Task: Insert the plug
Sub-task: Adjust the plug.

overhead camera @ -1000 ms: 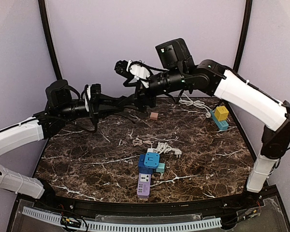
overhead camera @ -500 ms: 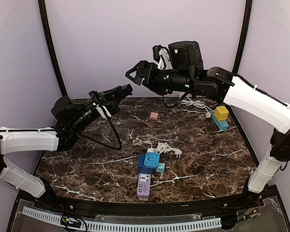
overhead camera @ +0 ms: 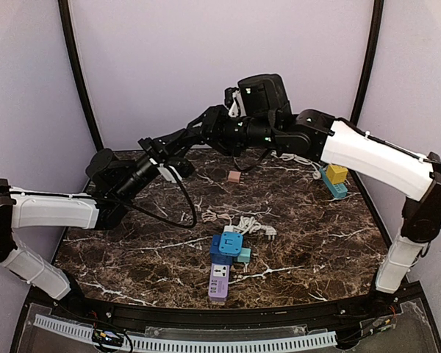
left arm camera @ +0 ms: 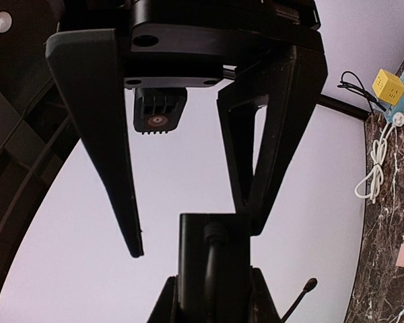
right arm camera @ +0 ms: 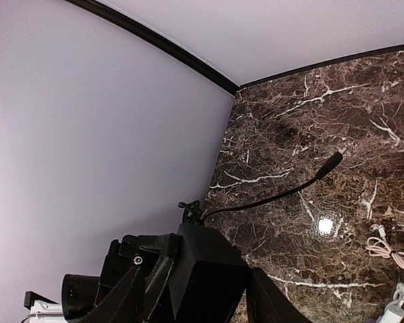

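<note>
My left gripper [overhead camera: 175, 156] is raised above the table's back left, shut on a black plug block [overhead camera: 184, 147]. The plug's thin black cord [overhead camera: 185, 197] sticks out to a free end. In the left wrist view the plug [left arm camera: 212, 256] stands between my own fingers. My right gripper [left arm camera: 194, 239] faces it from above. One right finger [left arm camera: 262, 168] touches the plug's corner. The other finger [left arm camera: 114, 168] stands clear of it. In the right wrist view the plug [right arm camera: 209, 269] sits between the right gripper's [right arm camera: 195, 286] open jaws.
A purple power strip [overhead camera: 218, 281] with a blue cube adapter [overhead camera: 226, 246] lies at front centre, a white cable [overhead camera: 239, 223] behind it. A pink plug [overhead camera: 234, 176] lies further back. A yellow cube [overhead camera: 336, 171] on a blue strip [overhead camera: 335, 188] stands at the right.
The left gripper has turned with the plug. The right gripper has come down and left to meet it, and its jaws have narrowed around the plug.
</note>
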`<control>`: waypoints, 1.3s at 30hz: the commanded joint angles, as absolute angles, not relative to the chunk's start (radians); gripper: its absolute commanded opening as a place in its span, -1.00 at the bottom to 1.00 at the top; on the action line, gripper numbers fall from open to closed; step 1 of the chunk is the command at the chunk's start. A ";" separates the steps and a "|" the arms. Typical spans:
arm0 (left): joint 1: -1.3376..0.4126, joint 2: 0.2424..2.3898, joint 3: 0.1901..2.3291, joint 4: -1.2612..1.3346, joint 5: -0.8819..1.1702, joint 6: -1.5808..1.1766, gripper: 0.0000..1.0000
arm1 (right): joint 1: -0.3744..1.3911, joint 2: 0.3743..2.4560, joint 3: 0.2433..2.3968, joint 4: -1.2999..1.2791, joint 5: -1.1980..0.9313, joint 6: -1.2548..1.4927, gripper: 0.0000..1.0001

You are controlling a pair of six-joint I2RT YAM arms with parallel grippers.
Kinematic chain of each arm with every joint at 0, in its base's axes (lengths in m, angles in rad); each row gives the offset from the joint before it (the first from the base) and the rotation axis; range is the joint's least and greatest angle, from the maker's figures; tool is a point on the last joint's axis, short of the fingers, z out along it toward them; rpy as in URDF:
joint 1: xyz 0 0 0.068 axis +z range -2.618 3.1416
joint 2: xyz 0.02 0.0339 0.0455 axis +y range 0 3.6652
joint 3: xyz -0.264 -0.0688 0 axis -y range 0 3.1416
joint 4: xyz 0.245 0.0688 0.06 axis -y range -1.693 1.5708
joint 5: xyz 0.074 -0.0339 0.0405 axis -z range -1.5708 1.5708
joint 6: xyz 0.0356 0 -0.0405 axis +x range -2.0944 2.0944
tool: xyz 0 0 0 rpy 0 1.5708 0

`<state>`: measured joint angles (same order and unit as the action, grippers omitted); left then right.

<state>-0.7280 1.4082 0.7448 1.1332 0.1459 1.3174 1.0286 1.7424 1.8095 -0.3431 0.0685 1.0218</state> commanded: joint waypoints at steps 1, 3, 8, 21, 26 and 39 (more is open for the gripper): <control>-0.739 1.403 0.768 1.184 0.134 1.332 -0.99 | 1.032 1.768 1.824 -0.294 0.034 1.044 -0.25; -0.742 1.404 0.770 1.182 0.134 1.335 -0.99 | 1.030 1.776 1.829 -0.288 0.013 1.049 -0.28; -0.743 1.408 0.770 1.182 0.145 1.343 -0.99 | 1.021 1.789 1.828 -0.288 0.005 1.066 -0.33; -0.751 1.368 0.676 1.144 0.229 1.216 -0.44 | 1.016 1.743 1.799 -0.367 0.100 1.017 -1.00; -0.758 1.290 0.654 0.903 0.246 0.971 0.72 | 1.020 1.727 1.838 -0.505 0.190 0.961 -1.00; -0.756 1.250 0.734 0.143 0.756 0.423 0.90 | 0.992 1.435 1.763 -0.971 0.330 0.698 -1.00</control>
